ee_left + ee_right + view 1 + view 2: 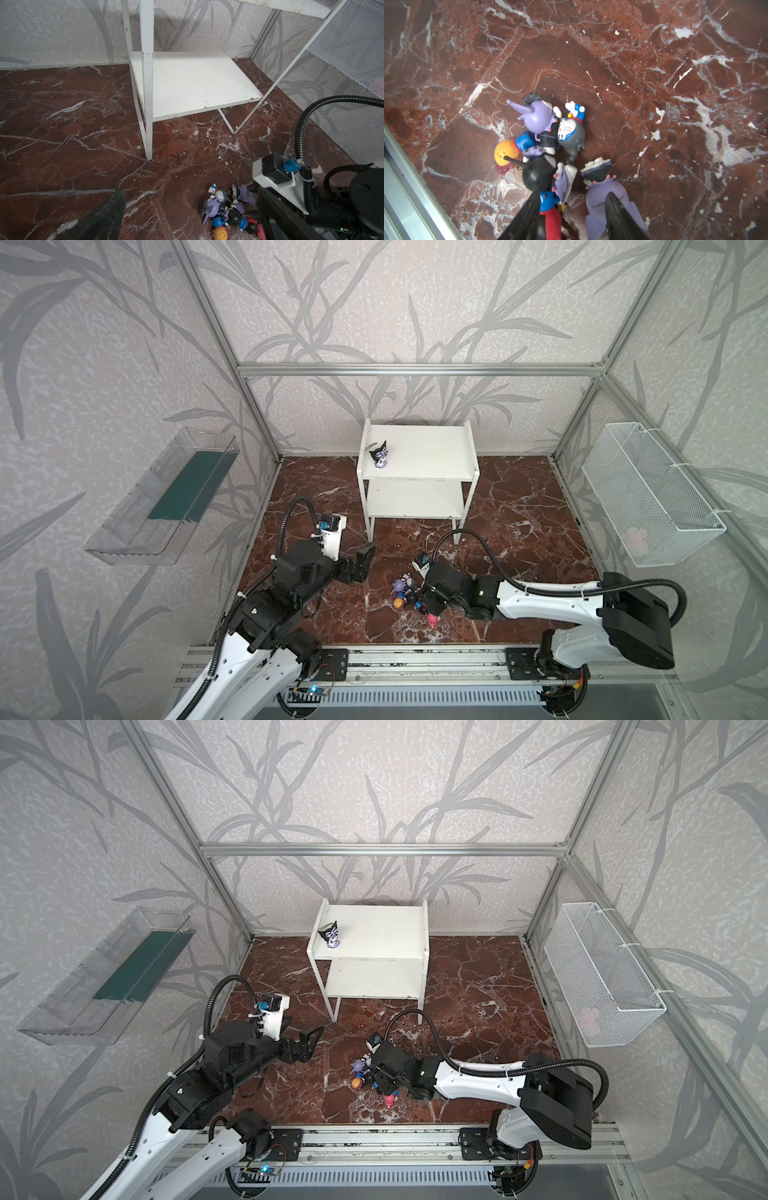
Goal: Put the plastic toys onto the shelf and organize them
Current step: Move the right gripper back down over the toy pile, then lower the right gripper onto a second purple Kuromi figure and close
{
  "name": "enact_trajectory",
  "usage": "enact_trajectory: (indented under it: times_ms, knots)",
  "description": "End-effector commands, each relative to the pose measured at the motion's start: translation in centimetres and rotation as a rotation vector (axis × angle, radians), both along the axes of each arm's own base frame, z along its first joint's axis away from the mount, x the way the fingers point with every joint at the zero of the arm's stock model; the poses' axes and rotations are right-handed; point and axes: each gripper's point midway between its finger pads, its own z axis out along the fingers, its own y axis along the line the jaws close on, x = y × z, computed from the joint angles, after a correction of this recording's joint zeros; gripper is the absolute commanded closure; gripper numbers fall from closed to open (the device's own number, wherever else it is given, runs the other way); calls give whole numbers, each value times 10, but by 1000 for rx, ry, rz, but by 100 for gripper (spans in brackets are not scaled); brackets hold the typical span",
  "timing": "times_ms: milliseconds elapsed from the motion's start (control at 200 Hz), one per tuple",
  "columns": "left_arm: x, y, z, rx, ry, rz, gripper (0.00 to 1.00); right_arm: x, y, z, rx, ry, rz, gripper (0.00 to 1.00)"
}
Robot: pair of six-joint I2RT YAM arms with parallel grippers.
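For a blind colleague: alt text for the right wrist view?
The right gripper reaches into a heap of plastic toys on a red-brown marble floor, its fingers flanking a black-headed figurine in blue and red.

The shelf [432, 448] stands at the back middle of the surface [519, 510]. One toy [380, 456] stands on its top board, near the front left corner. The heap [405, 593] of other toys lies on the surface before the shelf. The right claw [572, 197] is down at the heap's right side. The left claw [368, 551] hangs left of the heap, apart from it. A tray [124, 531] hangs on the left wall, a basket [665, 506] on the right.
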Motion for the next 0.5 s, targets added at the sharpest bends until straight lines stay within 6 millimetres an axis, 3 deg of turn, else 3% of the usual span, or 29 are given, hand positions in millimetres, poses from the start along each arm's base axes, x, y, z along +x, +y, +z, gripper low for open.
enact_trajectory:
  times_ms: [0, 225, 495]
  knots:
    - [-3, -1, -5, -15, 24, 0, 1, -6, 1, -12, -4, 72, 22, 51]
    - [-3, -1, -8, -19, 38, 2, 1, -2, 6, -30, 27, 147, 46, 49]
    - [-2, 0, -9, -11, 35, 9, 1, 10, 1, -44, 8, 186, 64, 38]
